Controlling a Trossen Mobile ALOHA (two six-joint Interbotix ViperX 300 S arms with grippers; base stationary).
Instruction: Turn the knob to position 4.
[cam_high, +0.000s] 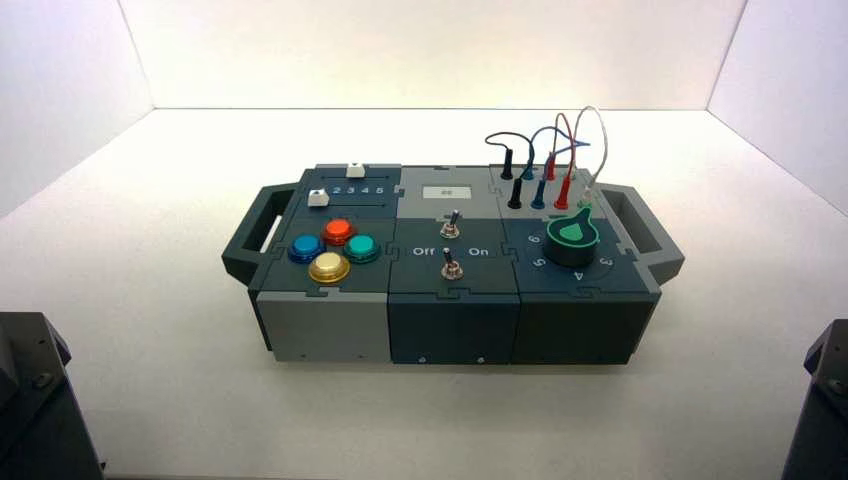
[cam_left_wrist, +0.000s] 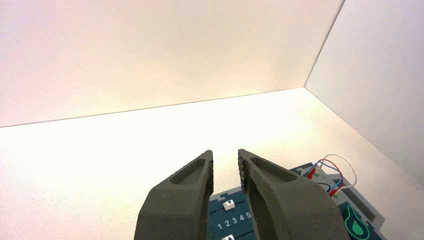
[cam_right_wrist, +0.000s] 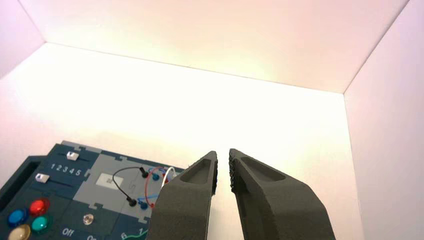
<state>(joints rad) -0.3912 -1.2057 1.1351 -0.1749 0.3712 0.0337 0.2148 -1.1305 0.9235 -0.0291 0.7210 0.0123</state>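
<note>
The left gripper (cam_left_wrist: 225, 152) and right gripper (cam_right_wrist: 223, 152) are waiting well away from the box's front corners, each holding its jaws apart, while the round black knob with the green teardrop-shaped pointer top (cam_high: 571, 238) is sitting on the box's right side, behind the white numeral 4 (cam_high: 578, 276).

I see shiny metal toggle switches (cam_high: 451, 266), glossy translucent-plastic round coloured buttons (cam_high: 329, 267). Dark box panels (cam_high: 453, 328) look matt, smooth plastic.
</note>
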